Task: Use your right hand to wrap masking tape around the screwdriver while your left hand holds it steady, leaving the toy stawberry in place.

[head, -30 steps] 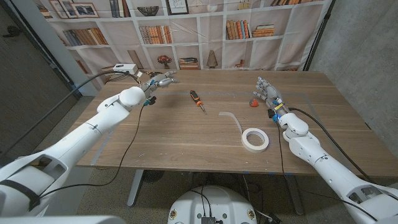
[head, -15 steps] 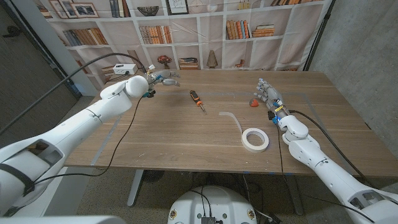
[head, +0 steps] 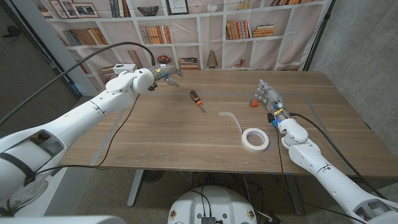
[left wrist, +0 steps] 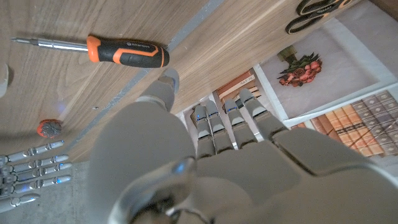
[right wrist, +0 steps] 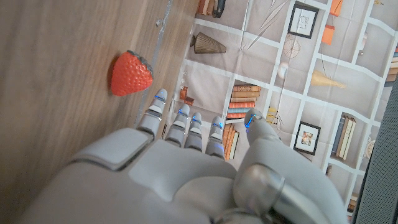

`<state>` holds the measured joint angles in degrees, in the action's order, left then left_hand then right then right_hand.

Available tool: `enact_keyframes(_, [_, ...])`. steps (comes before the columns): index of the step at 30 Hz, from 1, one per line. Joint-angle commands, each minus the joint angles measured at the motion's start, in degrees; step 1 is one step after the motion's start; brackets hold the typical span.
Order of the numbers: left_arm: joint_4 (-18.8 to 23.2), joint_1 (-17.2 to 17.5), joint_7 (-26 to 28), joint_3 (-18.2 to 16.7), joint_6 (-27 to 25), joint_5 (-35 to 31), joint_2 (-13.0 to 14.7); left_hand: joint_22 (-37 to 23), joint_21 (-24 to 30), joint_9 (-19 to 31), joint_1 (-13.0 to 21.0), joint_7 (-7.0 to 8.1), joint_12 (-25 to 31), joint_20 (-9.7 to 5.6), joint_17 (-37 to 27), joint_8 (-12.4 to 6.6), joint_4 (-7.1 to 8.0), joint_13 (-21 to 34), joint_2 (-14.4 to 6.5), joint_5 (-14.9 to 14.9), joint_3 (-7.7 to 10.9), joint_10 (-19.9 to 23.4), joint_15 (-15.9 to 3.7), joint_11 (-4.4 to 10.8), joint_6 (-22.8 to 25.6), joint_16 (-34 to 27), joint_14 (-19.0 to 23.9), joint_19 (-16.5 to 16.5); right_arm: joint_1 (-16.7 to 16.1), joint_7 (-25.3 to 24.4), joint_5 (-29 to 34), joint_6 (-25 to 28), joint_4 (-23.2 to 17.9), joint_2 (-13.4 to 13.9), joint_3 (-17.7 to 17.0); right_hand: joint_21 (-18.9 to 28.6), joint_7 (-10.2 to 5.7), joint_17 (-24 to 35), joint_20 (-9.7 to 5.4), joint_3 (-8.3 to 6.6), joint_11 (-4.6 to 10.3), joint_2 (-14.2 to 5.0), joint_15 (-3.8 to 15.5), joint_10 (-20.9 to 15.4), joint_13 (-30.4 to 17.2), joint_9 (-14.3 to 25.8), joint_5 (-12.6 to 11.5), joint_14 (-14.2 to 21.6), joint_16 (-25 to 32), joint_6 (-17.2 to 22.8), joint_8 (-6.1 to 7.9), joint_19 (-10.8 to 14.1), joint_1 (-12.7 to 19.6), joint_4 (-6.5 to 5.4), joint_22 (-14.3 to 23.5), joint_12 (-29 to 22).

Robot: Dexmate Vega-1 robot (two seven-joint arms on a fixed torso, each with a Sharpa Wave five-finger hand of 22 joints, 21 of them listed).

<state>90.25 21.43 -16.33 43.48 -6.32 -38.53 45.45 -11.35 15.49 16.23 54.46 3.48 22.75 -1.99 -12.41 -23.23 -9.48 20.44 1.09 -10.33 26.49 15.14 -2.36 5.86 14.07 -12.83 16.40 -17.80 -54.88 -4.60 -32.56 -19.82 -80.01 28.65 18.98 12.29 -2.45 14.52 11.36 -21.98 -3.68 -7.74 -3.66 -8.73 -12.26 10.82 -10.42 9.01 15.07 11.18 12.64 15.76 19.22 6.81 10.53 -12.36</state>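
Swung further over the counter (head: 186, 134) toward the far edge: left hand (head: 165, 73), raised, fingers apart, holding nothing, now nearer the screwdriver (head: 197, 99) but not touching. Barely shifted: right hand (head: 267, 96), fingers apart, empty, just beside the strawberry (head: 253, 103). Lying untouched near the front: tape roll (head: 255, 139), loose end trailing. Likely next: steadying the screwdriver.

1. Light falls evenly and softly from above; the tabletop (head: 186, 134) is bright, with only faint shadows under my arms.
2. Wide-angle bending curves the head view's edges, and its left and right margins go dim.
3. In my left wrist view, my own fingers (left wrist: 214, 121) are close and soft-edged, while the screwdriver (left wrist: 102, 50) reads sharp.
4. No harsh glare anywhere.
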Motion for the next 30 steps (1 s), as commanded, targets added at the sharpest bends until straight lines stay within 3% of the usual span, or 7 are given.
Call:
enact_keyframes(1, [-4.8,-5.9,-5.8,3.1,9.3,-8.7,-1.8,0.1,0.1,0.3,0.1,0.20,0.3,-0.81,0.4,0.26,0.26,0.8,1.9,-0.8,-2.24,-1.4,-3.36,-0.13,-1.2,1.0,-1.0,-0.2,-4.6,-5.3,1.9,1.2,-6.4,0.8,-0.6,0.1,-0.08,0.2,-0.25,0.05,-0.13,-0.21,0.01,-0.4,-0.1,0.1,-0.1,0.7,0.5,0.7,0.28,0.1,-0.2,-0.29,0.2,-0.4])
enact_keyframes(11, [-10.8,-9.0,-5.2,5.2,16.3,-13.9,-4.0,0.3,-0.8,0.7,2.4,1.21,-0.7,-0.99,1.6,0.91,0.37,1.4,2.8,-2.7,-4.14,-4.1,-3.60,-0.39,-3.9,2.3,-4.2,0.9,-8.3,-9.8,4.3,1.7,-11.5,1.1,-1.0,0.1,0.02,0.4,-0.22,0.23,-0.26,-0.17,0.05,-0.5,-0.2,0.1,-0.1,0.7,0.6,1.0,0.23,0.1,-0.5,-0.46,0.3,-0.4])
enact_keyframes(14, [-13.0,-10.0,-5.1,6.0,17.9,-14.8,-5.1,0.4,-1.2,0.5,3.5,0.75,-1.5,-1.38,1.9,1.56,0.40,1.4,2.9,-3.5,-4.76,-5.0,-3.65,-0.73,-5.2,2.5,-5.5,1.4,-9.2,-10.8,5.3,1.6,-12.8,1.1,-0.9,0.1,0.02,0.4,-0.23,0.29,-0.31,-0.13,-0.01,-0.6,-0.2,0.1,-0.1,0.7,0.6,1.1,0.20,0.0,-0.6,-0.49,0.3,-0.4])
enact_keyframes(30, [-27.5,-15.7,2.9,11.3,28.4,-17.4,-11.8,0.5,-1.4,-0.2,5.7,1.97,-2.0,-2.20,2.1,2.14,0.71,0.8,1.7,-4.5,-5.36,-4.0,-4.91,1.09,-5.1,1.9,-5.3,1.1,-12.9,-15.1,10.7,4.6,-20.3,2.2,-0.3,0.0,0.25,0.6,-0.06,0.58,-0.38,0.08,-0.22,-0.9,-0.2,0.1,0.0,0.5,0.6,1.7,0.13,-0.1,-1.0,-0.59,0.3,-0.5])
